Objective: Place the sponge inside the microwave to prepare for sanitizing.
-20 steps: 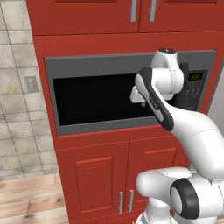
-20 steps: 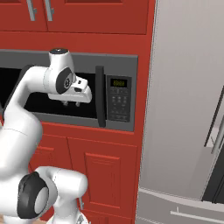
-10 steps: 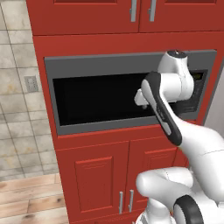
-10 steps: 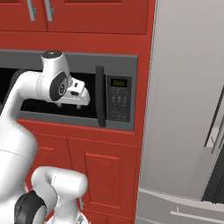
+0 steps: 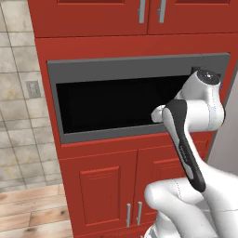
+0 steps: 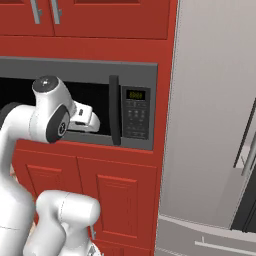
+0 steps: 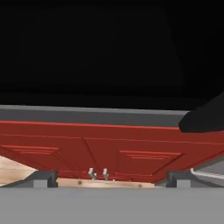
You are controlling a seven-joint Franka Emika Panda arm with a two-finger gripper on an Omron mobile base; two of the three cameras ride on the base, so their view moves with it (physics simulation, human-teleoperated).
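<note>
Microwave grey-framed, cavity dark, gripper spread wide, holding nothing.

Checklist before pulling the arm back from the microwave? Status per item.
1. Gripper open, nothing between its tips: ok.
2. Sponge lying inside the microwave: cannot tell, the opening reads plain black.
3. Door state: cannot tell; the black handle stands upright beside the keypad.
4. Hand apart from the handle, seen from the right base view: ok.
5. Way back toward the base free of obstacles: ok, as far as both base views show.
</note>
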